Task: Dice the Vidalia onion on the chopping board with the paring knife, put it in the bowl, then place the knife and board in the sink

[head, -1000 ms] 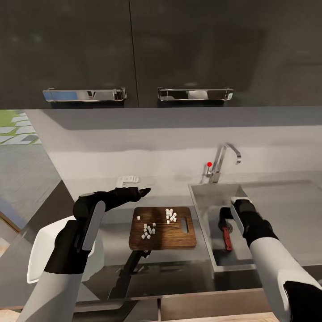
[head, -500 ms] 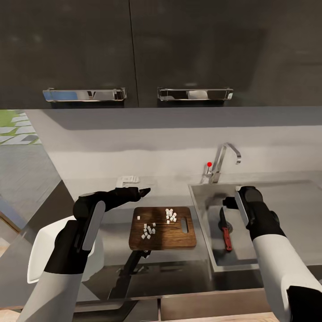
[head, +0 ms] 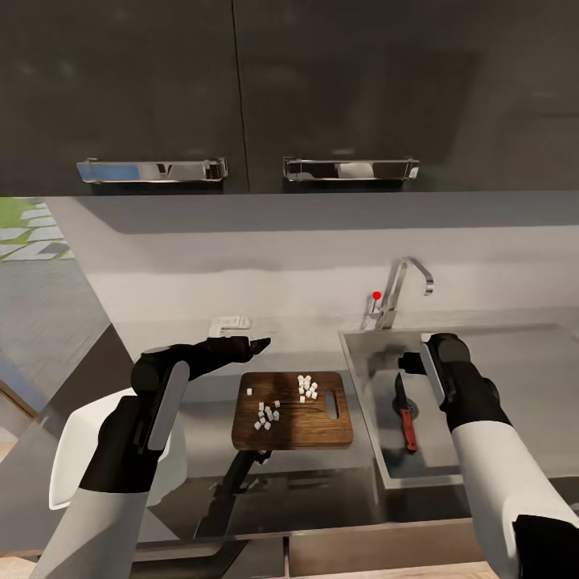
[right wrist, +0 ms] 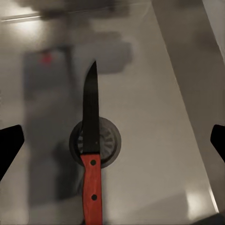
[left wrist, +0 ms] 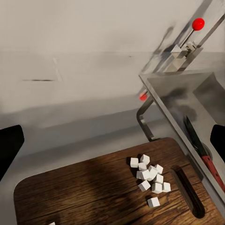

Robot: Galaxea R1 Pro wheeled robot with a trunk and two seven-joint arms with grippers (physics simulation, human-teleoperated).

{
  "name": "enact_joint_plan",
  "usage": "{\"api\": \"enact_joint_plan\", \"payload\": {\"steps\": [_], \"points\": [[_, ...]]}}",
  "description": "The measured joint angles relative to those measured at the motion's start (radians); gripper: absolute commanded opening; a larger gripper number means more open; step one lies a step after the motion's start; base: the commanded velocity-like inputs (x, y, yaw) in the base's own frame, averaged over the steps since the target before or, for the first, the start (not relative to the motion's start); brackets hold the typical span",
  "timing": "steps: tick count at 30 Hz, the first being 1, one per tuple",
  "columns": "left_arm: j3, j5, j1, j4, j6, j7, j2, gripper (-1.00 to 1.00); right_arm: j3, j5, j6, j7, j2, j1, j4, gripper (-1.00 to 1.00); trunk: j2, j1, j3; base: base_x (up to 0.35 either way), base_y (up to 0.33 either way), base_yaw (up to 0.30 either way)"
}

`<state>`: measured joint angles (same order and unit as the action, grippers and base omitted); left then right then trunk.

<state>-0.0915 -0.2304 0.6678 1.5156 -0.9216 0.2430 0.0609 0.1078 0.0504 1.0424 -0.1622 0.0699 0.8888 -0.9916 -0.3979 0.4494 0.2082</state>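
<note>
Above me hang glossy black cabinets [head: 241, 88] with chrome bar handles [head: 153, 170] — below them a pale grey backsplash [head: 265, 249], softly lit.

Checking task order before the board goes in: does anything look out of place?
Yes: the paring knife already lies in the sink, across the drain, while diced onion sits on the chopping board, not in the bowl.

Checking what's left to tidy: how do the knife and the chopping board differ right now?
The knife lies in the sink, across the drain; the chopping board sits on the countertop beside it. The knife is slim, with a dark blade and red handle; the board is broad, brown wood. The board carries onion dice; the knife carries nothing. Both lie flat, ungripped.
</note>
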Motion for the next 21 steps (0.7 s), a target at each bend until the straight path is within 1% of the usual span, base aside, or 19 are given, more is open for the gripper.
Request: {"api": "enact_joint_plan", "payload": {"steps": [4,7,18,21], "points": [[0.000,-0.001,0.000,0.000,0.000,0.000,0.000,1.00,0.001,0.000,0.000,0.000,-0.002,0.000,0.000,1.00,0.000,0.000,0.000,0.000,0.003,0.000],[0.000,0.000,0.000,0.000,-0.001,0.000,0.000,1.00,0.001,0.000,0.000,0.000,-0.002,0.000,0.000,1.00,0.000,0.000,0.000,0.000,0.129,0.000],[0.001,0.000,0.000,0.001,-0.001,0.000,0.000,1.00,0.002,0.000,0.000,0.001,-0.002,0.000,0.000,1.00,0.000,0.000,0.000,0.000,0.261,0.000],[0.001,0.000,0.000,0.001,-0.001,0.000,0.000,1.00,0.002,0.000,0.000,0.000,-0.002,0.000,0.000,1.00,0.000,0.000,0.000,0.000,0.176,0.000]]}}
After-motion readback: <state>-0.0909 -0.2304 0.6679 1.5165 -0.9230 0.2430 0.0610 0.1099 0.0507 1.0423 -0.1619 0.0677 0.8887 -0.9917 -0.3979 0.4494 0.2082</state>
